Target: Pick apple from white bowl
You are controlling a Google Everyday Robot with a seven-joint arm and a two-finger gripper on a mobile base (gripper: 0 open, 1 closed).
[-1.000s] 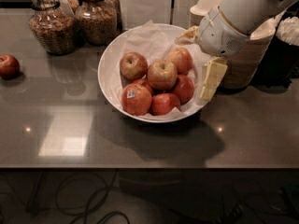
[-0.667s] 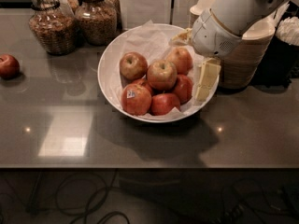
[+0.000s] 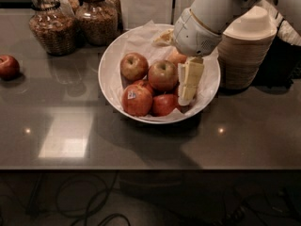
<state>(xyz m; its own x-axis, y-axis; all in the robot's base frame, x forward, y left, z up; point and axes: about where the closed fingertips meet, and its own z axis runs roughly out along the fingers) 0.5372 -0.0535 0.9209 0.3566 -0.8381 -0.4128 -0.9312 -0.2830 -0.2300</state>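
Evidently mid-reach, the end effector (image 3: pixel 188 95), wide open, sits among the white bowl's (image 3: pixel 101 72) apples (image 3: pixel 162 74); next, grip one.

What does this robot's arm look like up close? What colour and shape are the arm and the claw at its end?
The arm is a thick, smooth white tube that ends in a rounded white wrist casing, ringed by a thin tan seam. No loose cables or lettering show. The claw at its tip is pale cream and blocky, and it hangs over the right side of the white bowl.
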